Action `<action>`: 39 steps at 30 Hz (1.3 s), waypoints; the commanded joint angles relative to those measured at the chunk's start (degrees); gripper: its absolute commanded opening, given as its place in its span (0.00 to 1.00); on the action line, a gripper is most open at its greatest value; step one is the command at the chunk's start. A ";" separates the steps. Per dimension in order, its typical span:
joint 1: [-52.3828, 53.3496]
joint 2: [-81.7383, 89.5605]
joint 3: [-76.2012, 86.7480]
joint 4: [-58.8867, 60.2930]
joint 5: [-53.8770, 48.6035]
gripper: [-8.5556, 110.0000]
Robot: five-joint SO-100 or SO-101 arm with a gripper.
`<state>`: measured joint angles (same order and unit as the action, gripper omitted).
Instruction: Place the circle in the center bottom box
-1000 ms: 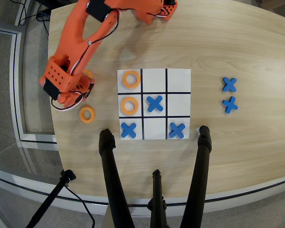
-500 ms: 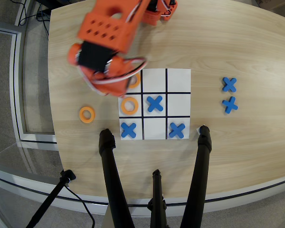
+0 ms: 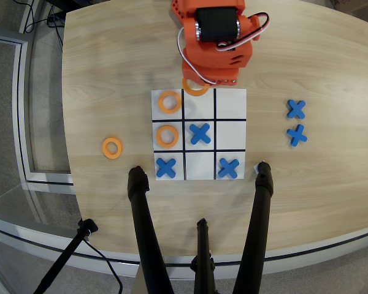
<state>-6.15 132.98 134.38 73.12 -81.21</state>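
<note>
Near the top centre of the overhead view, the orange arm's tool (image 3: 196, 82) hangs over the upper edge of the grid sheet (image 3: 230, 131), with the circle (image 3: 195, 87) showing just beneath it. Only part of that flat orange ring is visible, the rest hidden under the arm; the tool pinches it. The center bottom box (image 3: 199, 95) is a bare white cell below the centre cell's blue X. Two more orange rings (image 3: 169, 101) (image 3: 167, 135) sit in the left column's top two cells, a fourth (image 3: 112, 147) lies on the wooden counter (image 3: 306, 67) at left. Blue X pieces (image 3: 200, 133) occupy three cells.
</note>
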 commanded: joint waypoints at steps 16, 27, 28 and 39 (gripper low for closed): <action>-1.93 -19.60 2.02 -26.19 2.81 0.07; -0.35 -27.86 0.97 -27.86 2.64 0.07; -0.35 -28.39 0.97 -27.95 2.64 0.07; -0.09 -30.41 0.62 -28.74 2.64 0.07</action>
<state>-6.59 103.10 136.14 44.74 -78.40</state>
